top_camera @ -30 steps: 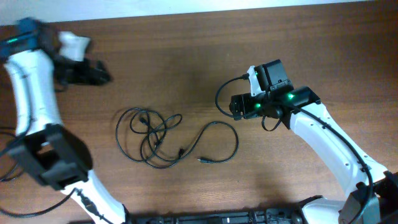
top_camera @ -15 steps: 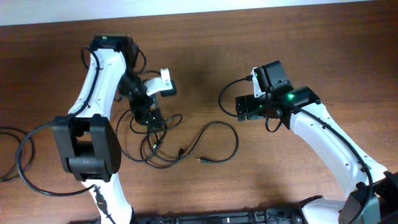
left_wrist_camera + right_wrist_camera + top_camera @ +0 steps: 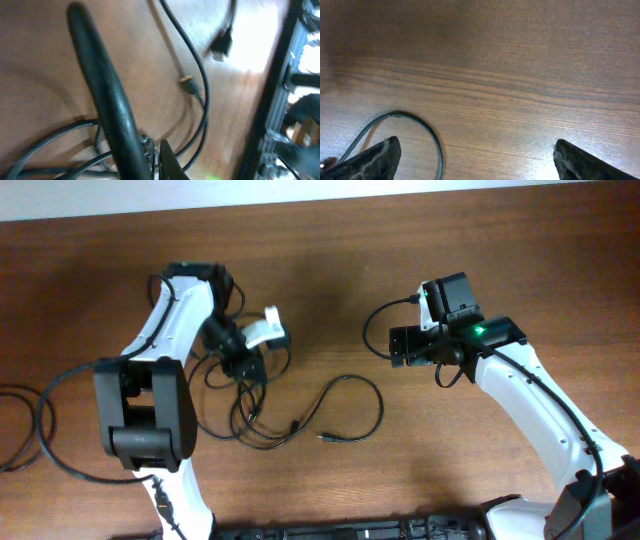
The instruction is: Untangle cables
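Observation:
The cables (image 3: 245, 405) lie as a tangle of thin black loops left of the table's middle. One looser loop (image 3: 355, 405) runs out to the right and ends in a small plug (image 3: 326, 438). My left gripper (image 3: 246, 367) is down at the top edge of the tangle and shut. In the left wrist view its fingertips (image 3: 158, 156) stand pressed together, with strands (image 3: 60, 140) running in from both sides as if one is pinched. A small connector (image 3: 187, 82) and a plug (image 3: 220, 45) lie beyond. My right gripper (image 3: 402, 346) hovers open right of the loop, its fingers (image 3: 375, 160) wide apart over bare wood beside a cable arc (image 3: 434, 142).
A thick black wire (image 3: 97, 85) crosses the left wrist view close to the lens and hides part of the tangle. Another dark cord (image 3: 30, 425) lies at the table's left edge. A black frame (image 3: 350, 532) runs along the front edge.
My left arm swung in from the far left corner onto the tangle, and its gripper went from open to shut there. My right gripper drifted slightly right and stayed open.

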Motion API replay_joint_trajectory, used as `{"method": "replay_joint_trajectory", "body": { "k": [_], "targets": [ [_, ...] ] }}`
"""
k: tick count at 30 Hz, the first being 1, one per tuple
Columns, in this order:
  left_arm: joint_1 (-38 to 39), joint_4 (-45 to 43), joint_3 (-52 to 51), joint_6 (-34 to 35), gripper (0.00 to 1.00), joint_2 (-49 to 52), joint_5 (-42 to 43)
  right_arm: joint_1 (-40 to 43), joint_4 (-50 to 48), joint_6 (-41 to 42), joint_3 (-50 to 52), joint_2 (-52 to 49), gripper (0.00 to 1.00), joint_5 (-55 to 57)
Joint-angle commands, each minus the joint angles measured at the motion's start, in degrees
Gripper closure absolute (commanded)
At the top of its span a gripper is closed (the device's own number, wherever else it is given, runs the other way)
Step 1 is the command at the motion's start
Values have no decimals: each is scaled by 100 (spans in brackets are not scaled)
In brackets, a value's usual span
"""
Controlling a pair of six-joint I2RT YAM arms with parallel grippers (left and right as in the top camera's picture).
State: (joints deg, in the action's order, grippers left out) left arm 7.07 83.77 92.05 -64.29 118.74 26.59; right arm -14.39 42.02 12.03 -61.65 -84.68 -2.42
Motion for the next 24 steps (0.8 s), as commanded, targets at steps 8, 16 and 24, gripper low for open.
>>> {"method": "replay_joint_trajectory", "body": {
  "k": [8,16,24],
  "targets": [
    [79,365,3985,1696,100,-1290,157,22,48,50,-2,74,4,-37],
    [114,-1504,4675,2037,100,-2629,-702,24,96,48,48,74,4,-61],
    [114,-1803,4675,2291,100,-2736,-2793,22,109,48,236,74,4,-166]
  ]
}}
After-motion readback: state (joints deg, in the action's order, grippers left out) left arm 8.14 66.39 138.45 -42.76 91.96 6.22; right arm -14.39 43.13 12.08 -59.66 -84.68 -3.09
